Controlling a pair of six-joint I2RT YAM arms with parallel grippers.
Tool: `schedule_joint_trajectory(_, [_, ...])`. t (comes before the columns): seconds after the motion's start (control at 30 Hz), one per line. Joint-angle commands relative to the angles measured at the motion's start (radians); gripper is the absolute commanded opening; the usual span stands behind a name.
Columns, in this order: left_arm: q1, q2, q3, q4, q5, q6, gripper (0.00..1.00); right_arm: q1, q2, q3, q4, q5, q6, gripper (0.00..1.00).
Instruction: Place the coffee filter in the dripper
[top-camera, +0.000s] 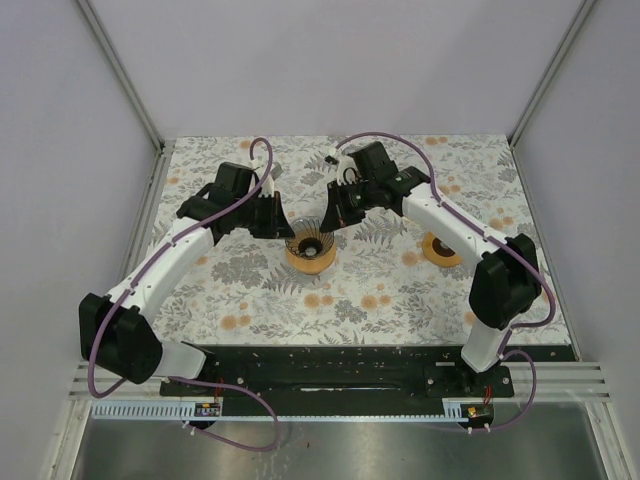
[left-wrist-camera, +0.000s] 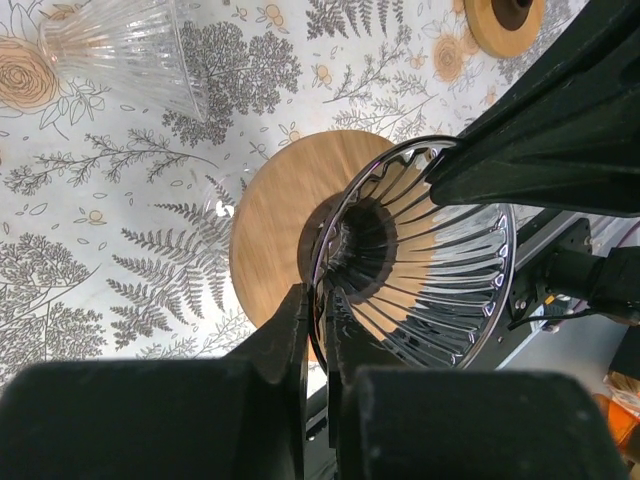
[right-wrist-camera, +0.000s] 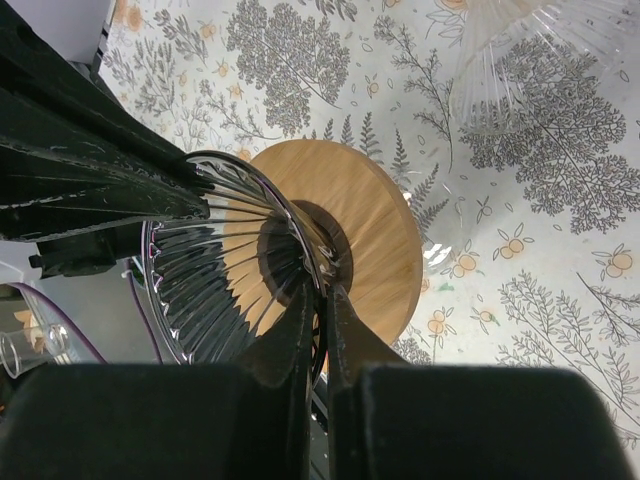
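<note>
From above, the left gripper (top-camera: 283, 230) and right gripper (top-camera: 335, 224) meet over the glass dripper (top-camera: 310, 250) at mid-table. I can't spot a coffee filter anywhere. If either arm pulls, the two opposed grips could crack the glass or drag it off its wooden base (left-wrist-camera: 275, 220).

In the left wrist view, the jaws are pressed together on the dripper's near rim.

In the right wrist view, the jaws likewise pinch the opposite rim.

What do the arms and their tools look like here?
The left arm and right arm have white links, black joint housings and a looping purple cable each. The left tool and right tool are black, with two flat tapering fingers.
</note>
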Motion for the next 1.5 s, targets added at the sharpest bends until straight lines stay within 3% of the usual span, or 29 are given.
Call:
schedule_joint_trajectory(0.0, [-0.02,0.014,-0.094,-0.002,-0.004,0.097,0.0,0.037,0.03,-0.057,0.035,0.079,-0.042,0.0])
schedule_joint_trajectory(0.37, [-0.02,0.093,-0.133,-0.027,-0.04,0.137,0.0,0.044,0.063,-0.131,0.051,0.102,-0.006,0.0])
schedule_joint_trajectory(0.77, [-0.008,0.108,-0.045,-0.087,-0.057,0.214,0.0,0.083,0.082,-0.068,0.052,0.135,-0.002,0.0])
schedule_joint_trajectory(1.07, [0.002,0.079,0.021,-0.113,-0.016,0.231,0.0,0.084,0.063,0.089,-0.043,0.088,-0.045,0.39])
schedule_joint_trajectory(1.27, [0.009,0.08,0.028,-0.133,-0.033,0.237,0.0,0.085,0.039,0.161,-0.086,0.075,-0.065,0.54])
schedule_joint_trajectory(1.47, [0.029,0.077,0.051,-0.157,-0.056,0.254,0.0,0.076,0.025,0.224,-0.153,0.167,-0.098,0.64])
